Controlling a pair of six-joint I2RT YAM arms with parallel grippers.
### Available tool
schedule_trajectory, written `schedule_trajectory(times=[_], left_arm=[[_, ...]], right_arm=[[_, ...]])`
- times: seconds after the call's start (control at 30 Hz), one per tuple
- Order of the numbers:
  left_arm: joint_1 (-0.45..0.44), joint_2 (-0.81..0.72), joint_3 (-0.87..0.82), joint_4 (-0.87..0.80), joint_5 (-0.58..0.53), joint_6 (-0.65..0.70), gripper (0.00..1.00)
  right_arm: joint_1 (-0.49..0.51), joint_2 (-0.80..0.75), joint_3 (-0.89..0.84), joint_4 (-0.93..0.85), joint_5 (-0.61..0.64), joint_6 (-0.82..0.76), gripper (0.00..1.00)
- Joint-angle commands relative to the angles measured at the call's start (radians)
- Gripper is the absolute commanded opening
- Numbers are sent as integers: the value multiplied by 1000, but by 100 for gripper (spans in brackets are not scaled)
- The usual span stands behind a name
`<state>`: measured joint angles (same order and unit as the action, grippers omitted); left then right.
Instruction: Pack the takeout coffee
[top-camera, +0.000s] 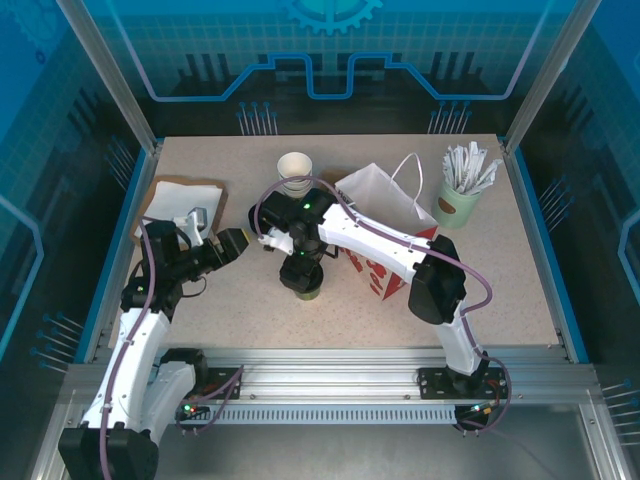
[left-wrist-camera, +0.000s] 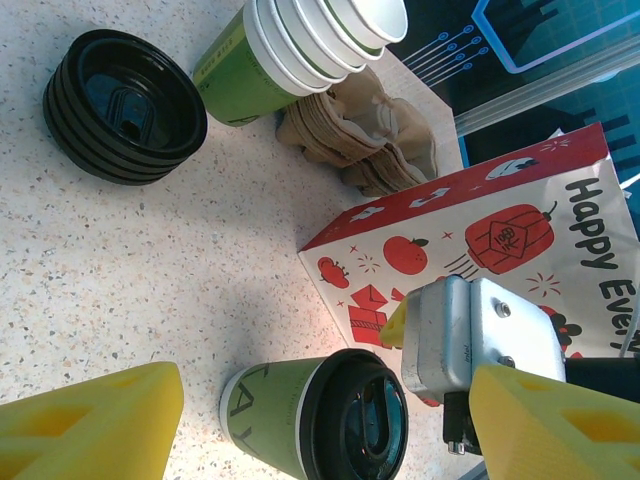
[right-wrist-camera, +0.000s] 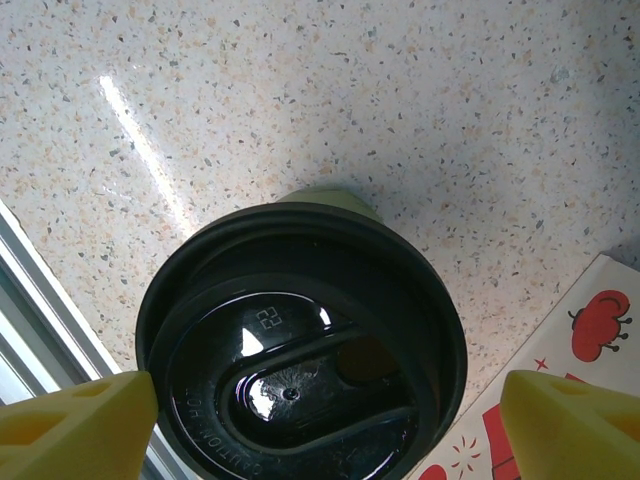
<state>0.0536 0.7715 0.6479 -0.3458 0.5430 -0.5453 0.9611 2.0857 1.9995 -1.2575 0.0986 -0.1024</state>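
Your left gripper (top-camera: 236, 243) sits left of centre, pointing right, its yellow fingers (left-wrist-camera: 90, 425) spread with nothing between them. Just to its right, the coffee (left-wrist-camera: 265, 410) stands upright on the table (top-camera: 250, 320), black lid (right-wrist-camera: 300, 340) on, close beside the red-and-white paper bag (top-camera: 385, 195). Your right gripper (right-wrist-camera: 320, 425) hangs directly over the lid, fingers spread wide on either side, not pinching it.

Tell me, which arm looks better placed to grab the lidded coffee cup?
Right. The right gripper hangs open directly over the takeout coffee, a finger on each side of its black lid. The left gripper, also open, sits off to one side, apart from the cup.
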Motion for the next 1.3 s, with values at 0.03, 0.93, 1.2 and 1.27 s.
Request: schedule_trajectory(times=[0.03, 0.93, 1.2, 1.27], left_arm=[[10, 0, -11, 27, 35, -9, 77], [9, 8, -17, 46, 63, -16, 77], [9, 8, -19, 47, 65, -18, 77], [10, 8, -19, 47, 66, -18, 77]], right_arm=[[-4, -3, 26, -34, 18, 3, 90], [-1, 41, 48, -42, 17, 8, 84], [1, 50, 37, -40, 22, 13, 79], [0, 51, 35, -40, 25, 14, 77]])
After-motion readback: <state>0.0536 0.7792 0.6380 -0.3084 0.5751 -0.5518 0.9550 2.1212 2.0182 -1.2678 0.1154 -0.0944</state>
